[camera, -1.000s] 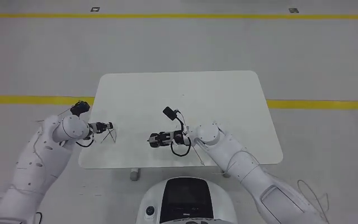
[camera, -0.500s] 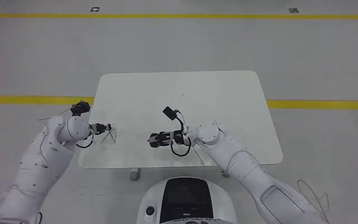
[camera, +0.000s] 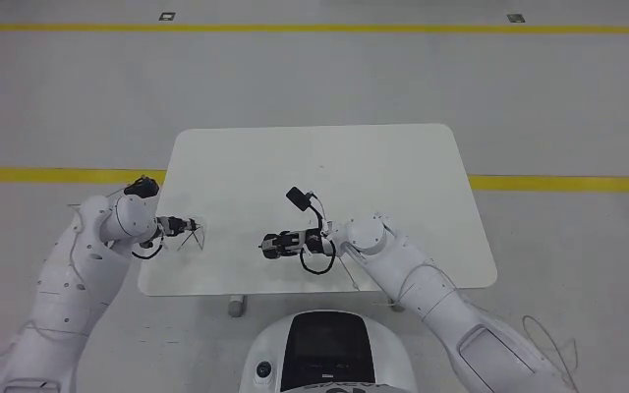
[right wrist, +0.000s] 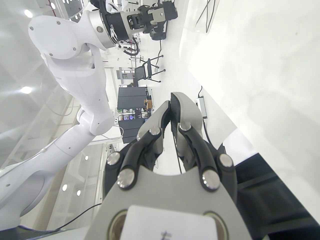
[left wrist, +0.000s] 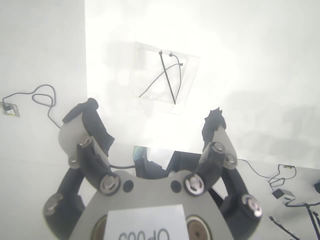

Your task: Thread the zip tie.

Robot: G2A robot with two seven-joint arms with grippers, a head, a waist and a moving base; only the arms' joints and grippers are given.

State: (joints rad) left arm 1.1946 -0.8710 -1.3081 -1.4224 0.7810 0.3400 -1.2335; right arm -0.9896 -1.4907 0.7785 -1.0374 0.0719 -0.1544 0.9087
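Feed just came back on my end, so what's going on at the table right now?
The left gripper hangs open just short of a clear tray at the left edge of the table, where three black zip ties lie crossed. None is picked up yet. The right gripper sits shut over the near middle of the table, apart from the tray; a thin dark strand shows between its fingers, but I cannot tell if it is a tie. Threading has not begun.

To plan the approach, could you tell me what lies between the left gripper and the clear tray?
Only bare table: in the left wrist view the left gripper sits apart from the tray of zip ties.
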